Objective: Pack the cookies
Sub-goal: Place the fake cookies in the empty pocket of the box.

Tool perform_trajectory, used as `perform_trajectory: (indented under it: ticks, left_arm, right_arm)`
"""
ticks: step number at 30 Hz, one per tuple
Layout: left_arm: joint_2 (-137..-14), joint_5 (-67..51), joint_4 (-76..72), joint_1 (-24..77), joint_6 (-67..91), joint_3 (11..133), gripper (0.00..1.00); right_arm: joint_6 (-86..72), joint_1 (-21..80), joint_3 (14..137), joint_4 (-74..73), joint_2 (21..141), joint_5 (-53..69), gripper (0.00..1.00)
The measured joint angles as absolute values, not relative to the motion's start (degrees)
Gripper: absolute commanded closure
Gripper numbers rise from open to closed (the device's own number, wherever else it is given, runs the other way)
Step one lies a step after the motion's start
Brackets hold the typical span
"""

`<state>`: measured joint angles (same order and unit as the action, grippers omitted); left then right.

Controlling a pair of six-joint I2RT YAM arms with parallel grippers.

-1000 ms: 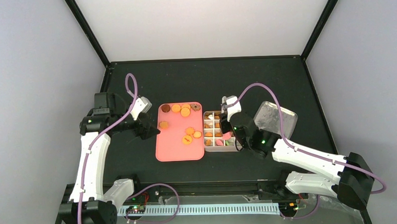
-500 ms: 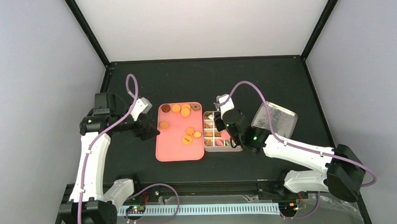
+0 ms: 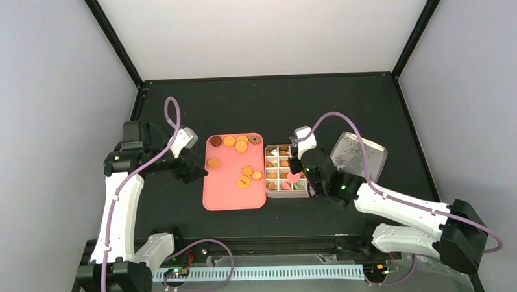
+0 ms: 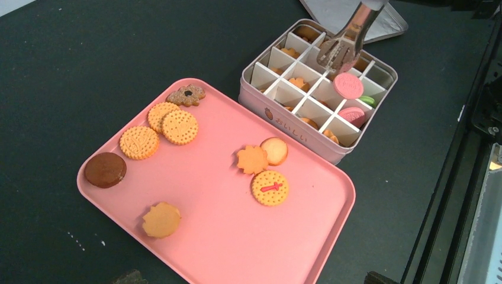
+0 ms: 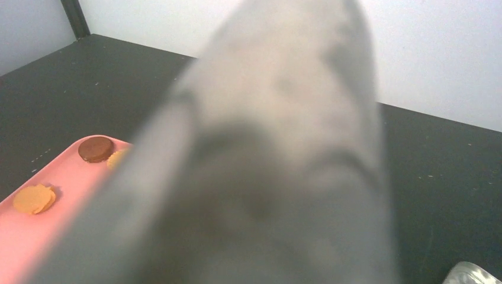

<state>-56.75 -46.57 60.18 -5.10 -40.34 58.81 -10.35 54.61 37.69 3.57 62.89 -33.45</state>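
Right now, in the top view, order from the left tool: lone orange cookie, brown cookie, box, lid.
1. Lone orange cookie, left edge of tray.
2. Brown cookie, far-left tray corner.
3. Box, right of tray.
4. Lid, far right.

Left tool (image 3: 197, 169) wide, right tool (image 3: 300, 163) tight.

Mid-desk (image 3: 267, 107), a pink tray (image 4: 237, 236) lies just beside a gridded tin (image 4: 290, 127), metal tongs (image 4: 346, 41) over it; silver lid (image 3: 366, 156) nearer the right edge

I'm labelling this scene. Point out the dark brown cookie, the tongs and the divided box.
dark brown cookie (image 4: 105, 170), left wrist view, centre of its top.
tongs (image 4: 350, 31), left wrist view, metal arm above the tips.
divided box (image 4: 284, 121), left wrist view, near side wall.
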Motion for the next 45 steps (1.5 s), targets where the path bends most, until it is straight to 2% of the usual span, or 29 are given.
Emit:
perform_trajectory:
  ticks: [3,9,17,27,45]
  left_arm:
    - [-56.75,-46.57,60.18,-5.10,-40.34,58.81,0.01]
    - [-56.75,-46.57,60.45,-5.10,-40.36,59.00,0.01]
    - [-56.75,-46.57,60.77,-5.10,-40.45,59.00,0.02]
    - [-56.75,-46.54,60.84,-5.10,-40.75,59.00,0.01]
    - [-56.75,-46.50,61.39,-5.10,-41.82,59.29,0.01]
  right_arm:
    - [-10.46,54.61,36.18,2.76,60.38,-34.22,0.84]
    - [-10.74,54.61,35.00,1.19,57.30,-34.85,0.84]
    - [-10.98,54.72,36.97,1.04,59.20,-33.17,0.79]
    - [-10.44,55.96,41.56,3.51,65.95,-31.40,0.65]
    - [-12.80,55.96,36.58,1.56,60.86,-31.75,0.62]
